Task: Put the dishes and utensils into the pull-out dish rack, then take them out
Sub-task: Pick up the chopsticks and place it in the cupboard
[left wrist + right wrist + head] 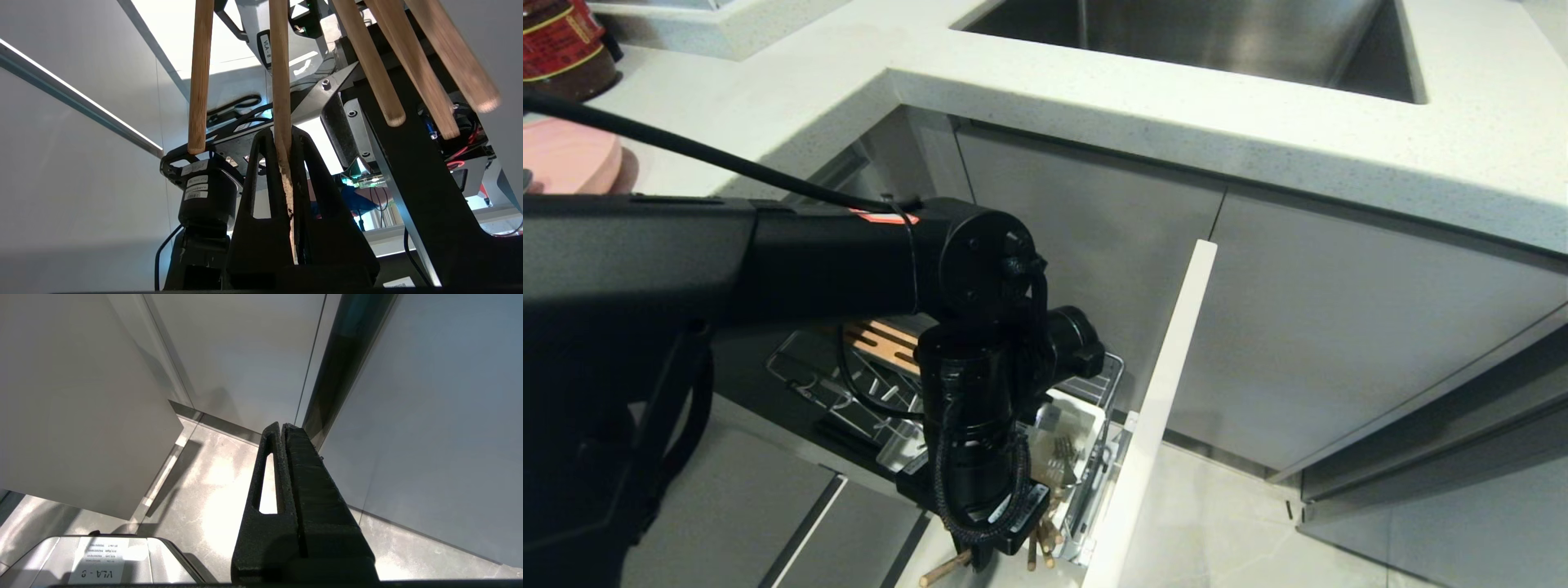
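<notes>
I've got the left gripper pinched tight on one wooden chopstick, the stick running straight up out of the fingertips. A second chopstick hangs just beside it, and I can't tell whether it's caught in the grip or only leaning there. From the head camera the left gripper sits low at the front end of the pull-out dish rack, right by the white cutlery cup and just inside the tall front panel. More wooden sticks poke out around it.

Handling-wise, I reckon these are light, stiff and slim, so they'll pivot easily if held at one end; the held stick looks chipped where the pads bite, so a hold nearer mid-length seems kinder.

Right gripper is parked, fingers pressed together, hanging over the floor beside the cabinet.

Readable writing: "VLA - 8" on a tag in the left wrist view, and an upside-down "VLA - 9" label in the right wrist view.
</notes>
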Controlling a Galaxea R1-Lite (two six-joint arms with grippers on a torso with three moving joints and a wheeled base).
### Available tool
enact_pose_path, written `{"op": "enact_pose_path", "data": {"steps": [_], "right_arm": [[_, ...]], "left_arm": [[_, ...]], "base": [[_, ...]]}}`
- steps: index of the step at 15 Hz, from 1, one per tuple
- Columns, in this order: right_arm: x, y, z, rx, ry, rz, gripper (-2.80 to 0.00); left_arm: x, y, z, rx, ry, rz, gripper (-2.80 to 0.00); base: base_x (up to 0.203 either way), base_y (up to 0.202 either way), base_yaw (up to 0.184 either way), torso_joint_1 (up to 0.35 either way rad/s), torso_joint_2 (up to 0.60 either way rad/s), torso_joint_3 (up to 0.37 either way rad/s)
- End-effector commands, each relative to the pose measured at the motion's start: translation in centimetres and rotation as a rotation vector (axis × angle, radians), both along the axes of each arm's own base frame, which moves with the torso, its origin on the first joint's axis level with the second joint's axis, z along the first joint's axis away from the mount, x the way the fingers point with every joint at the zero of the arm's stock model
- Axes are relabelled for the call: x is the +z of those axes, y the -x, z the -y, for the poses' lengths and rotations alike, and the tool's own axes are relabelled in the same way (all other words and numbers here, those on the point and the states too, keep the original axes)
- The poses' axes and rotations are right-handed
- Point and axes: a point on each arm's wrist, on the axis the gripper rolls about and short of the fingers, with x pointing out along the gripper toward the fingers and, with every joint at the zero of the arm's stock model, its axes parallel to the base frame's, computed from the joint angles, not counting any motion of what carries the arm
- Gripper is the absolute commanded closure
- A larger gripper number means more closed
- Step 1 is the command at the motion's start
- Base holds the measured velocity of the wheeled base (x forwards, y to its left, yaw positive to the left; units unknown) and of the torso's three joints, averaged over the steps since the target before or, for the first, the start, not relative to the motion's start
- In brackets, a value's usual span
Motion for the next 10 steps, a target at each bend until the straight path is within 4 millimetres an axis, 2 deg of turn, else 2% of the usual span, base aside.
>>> {"op": "enact_pose_path", "data": {"steps": [1, 10], "right_arm": [[0.0, 0.0, 0.0, 0.001, 0.0, 0.0, 0.0], [0.0, 0.0, 0.0, 0.001, 0.0, 0.0, 0.0]], "left_arm": [[-0.6, -0.4, 0.2, 0.005, -0.017, -0.016, 0.0], [-1.5, -1.8, 0.3, 0.037, -0.005, -0.006, 0.0]], "base": [[0.0, 0.0, 0.0, 0.0, 0.0, 0.0], [0.0, 0.0, 0.0, 0.0, 0.0, 0.0]]}}
